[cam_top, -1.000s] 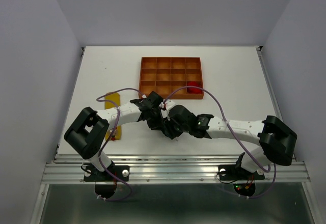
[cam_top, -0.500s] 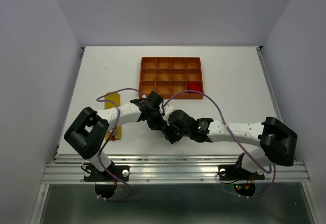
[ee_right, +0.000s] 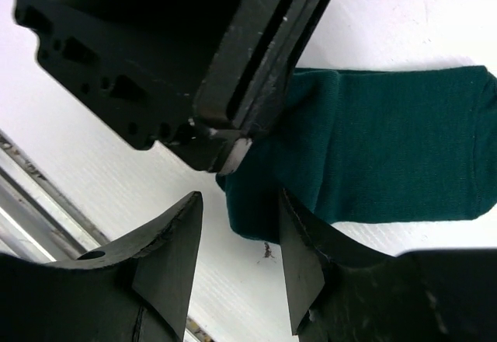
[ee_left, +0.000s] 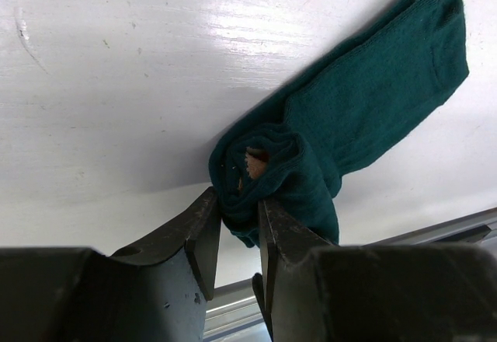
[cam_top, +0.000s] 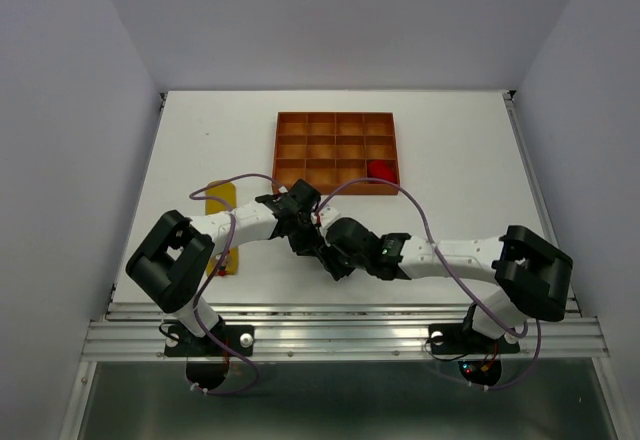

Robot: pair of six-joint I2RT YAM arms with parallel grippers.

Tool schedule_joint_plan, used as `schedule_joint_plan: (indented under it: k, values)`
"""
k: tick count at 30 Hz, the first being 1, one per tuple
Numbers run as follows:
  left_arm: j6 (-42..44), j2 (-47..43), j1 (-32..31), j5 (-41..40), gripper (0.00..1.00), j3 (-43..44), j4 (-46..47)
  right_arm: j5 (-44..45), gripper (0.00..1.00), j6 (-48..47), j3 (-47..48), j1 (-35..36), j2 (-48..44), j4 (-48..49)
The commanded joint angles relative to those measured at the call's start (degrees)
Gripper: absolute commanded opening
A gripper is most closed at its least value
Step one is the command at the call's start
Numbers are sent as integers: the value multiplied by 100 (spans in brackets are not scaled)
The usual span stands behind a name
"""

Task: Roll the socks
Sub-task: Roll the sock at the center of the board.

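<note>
White links (cam_top: 465, 253), black joints (cam_top: 530, 275), purple cables (cam_top: 428, 225), black end effectors (ee_left: 237, 202) (ee_right: 239, 202).

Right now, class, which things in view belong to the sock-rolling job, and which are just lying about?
Job: teal sock, pinched by left pincer; right pincer, open beside it; yellow sock; red sock.
Lying about: orange tray, holding the red sock.

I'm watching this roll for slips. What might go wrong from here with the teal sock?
The left end effector pinches only the rolled start of the teal sock. Most of it lies flat, so the loose roll may unwind if released. The right end effector sits open right against the left one, so they might collide.
</note>
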Motion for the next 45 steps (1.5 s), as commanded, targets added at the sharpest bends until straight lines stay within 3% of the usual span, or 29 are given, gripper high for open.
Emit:
schedule_joint_plan:
  k: [1,15,21,24,27,36,45]
  values:
    - [-1,-25,-83,12,34,14,-283,432,49,-13,-105,57,124,200]
    - [-10,-78,-83,100,34,120,-362,670,48,22,-193,57,696,-2]
    - [-27,-122,-74,144,35,190,-415,644,37,31,-193,57,862,-55]
    - [-27,-201,-48,109,38,234,-441,617,24,101,-167,57,889,-116]
    - [-10,-315,-4,74,41,287,-485,547,17,189,-149,57,863,-161]
    - [34,-833,269,-198,44,278,-661,-454,9,514,8,57,661,-178]
    - [104,-1370,558,-146,44,-99,-547,-2194,9,813,176,-514,590,-275]
